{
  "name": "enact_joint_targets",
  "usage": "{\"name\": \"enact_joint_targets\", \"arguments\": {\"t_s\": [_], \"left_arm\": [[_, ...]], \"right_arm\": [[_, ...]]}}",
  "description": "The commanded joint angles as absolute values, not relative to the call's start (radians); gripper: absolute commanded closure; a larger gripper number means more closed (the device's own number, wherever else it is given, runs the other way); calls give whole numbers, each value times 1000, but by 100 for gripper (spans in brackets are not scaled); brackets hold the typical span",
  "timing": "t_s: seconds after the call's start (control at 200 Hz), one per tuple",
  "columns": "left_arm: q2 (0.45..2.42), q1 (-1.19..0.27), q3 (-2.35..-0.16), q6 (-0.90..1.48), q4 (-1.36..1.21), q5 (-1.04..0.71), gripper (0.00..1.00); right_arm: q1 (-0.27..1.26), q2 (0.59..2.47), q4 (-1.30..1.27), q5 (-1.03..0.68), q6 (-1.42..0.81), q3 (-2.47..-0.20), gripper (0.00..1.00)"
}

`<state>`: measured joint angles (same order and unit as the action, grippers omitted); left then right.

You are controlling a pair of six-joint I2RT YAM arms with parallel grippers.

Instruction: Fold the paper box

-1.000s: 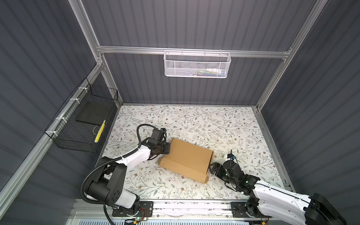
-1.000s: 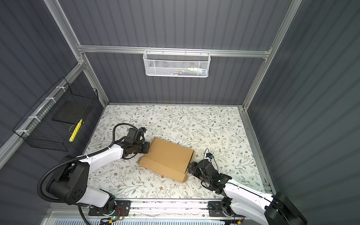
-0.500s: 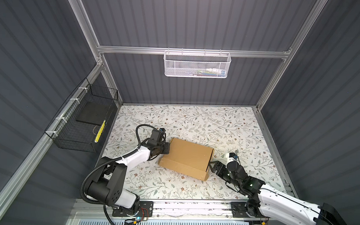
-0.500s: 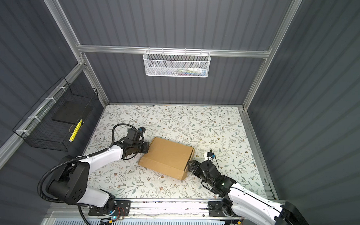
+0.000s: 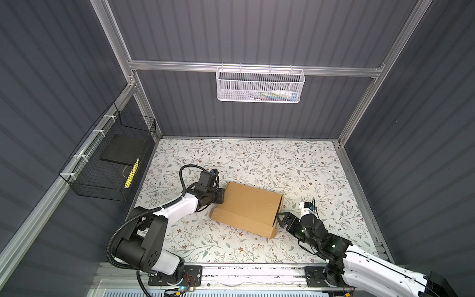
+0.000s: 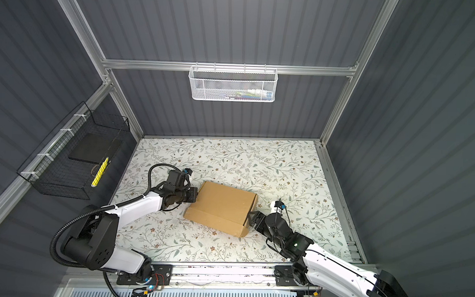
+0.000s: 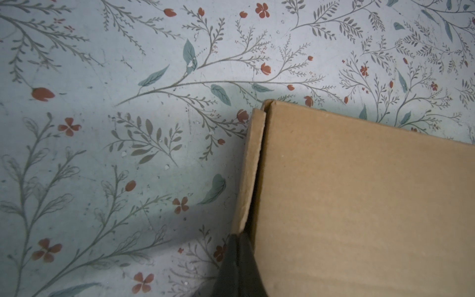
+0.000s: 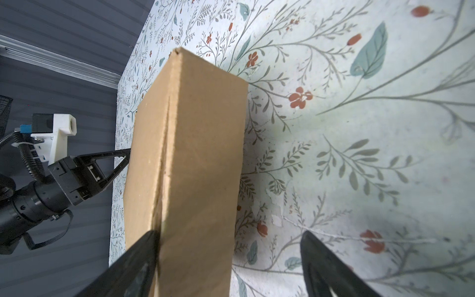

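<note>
Left pincer (image 5: 221, 198) closed, empty, against the paper box (image 5: 248, 206); right pincer (image 5: 280, 220) wide, empty, opposite.

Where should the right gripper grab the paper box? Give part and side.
Probably the short right end of the paper box, approached level from the right: it lies flat, that end faces the open right gripper, and the shut left gripper braces the opposite end.

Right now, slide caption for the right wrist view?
Open right gripper at the box's near end, one finger against it, one over the table; shut left gripper at the far end.
</note>
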<state>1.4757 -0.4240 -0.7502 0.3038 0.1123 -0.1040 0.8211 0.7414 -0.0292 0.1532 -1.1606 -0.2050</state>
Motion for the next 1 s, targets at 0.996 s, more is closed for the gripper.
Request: {"name": "enact_joint_targets", "arguments": {"t_s": [0.996], "left_arm": [[1528,-411,-708,321,205,-164,100]], "right_arm": [[832,865,-168,177,-1230,-186,9]]}}
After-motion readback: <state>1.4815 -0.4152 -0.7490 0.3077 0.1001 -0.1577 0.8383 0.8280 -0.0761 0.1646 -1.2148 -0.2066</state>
